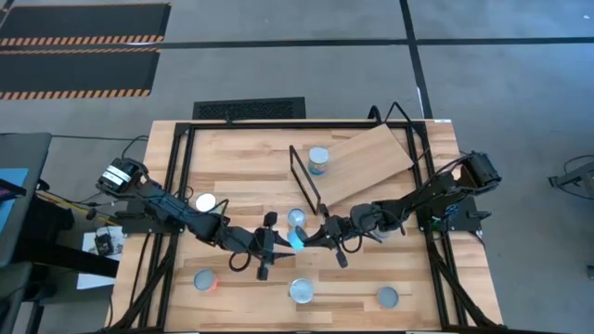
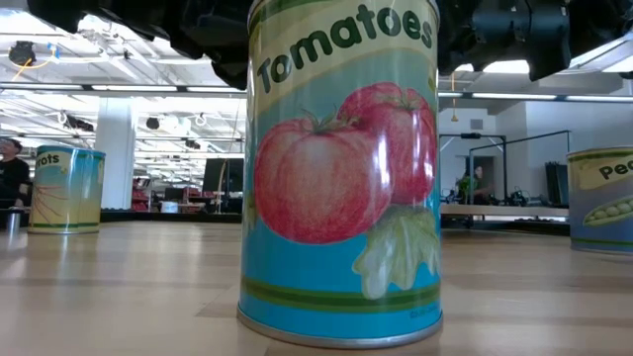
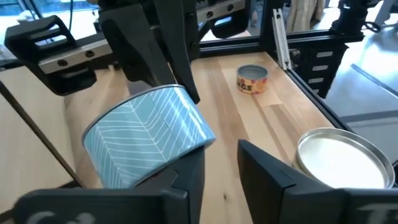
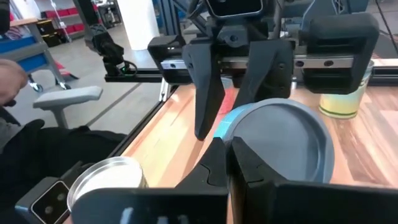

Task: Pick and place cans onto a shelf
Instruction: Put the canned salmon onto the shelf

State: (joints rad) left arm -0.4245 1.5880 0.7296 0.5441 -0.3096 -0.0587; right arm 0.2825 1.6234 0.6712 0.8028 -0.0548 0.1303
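A teal can with a chevron label [image 3: 146,134] sits tilted between my two grippers at the table's middle [image 1: 299,239]. My right gripper [image 4: 229,158] is shut on it. My left gripper [image 3: 222,174] faces it from the table's left and is open. The can lies beside the outer side of one left finger [image 3: 186,180], not in the gap; whether they touch, I cannot tell. The light-wood shelf [image 1: 371,162] lies slanted at the far right, its black wire frame [image 1: 304,178] toward the middle. One can [image 1: 318,160] stands on it. My right gripper pinches the teal can's rim [image 4: 231,124] at its round grey end [image 4: 280,137] between its two fingers, which stand close together. The fingers come about level from the table's right. The can is tilted, its grey end turned toward the right arm.
Another can [image 1: 296,219] stands just beyond the grippers. More cans stand at the left [image 1: 205,203] and along the near edge [image 1: 204,281], [image 1: 303,291], [image 1: 387,297]. The tomato can [image 2: 341,168] fills the low view. Black frame rails [image 1: 176,186] run along the table's sides.
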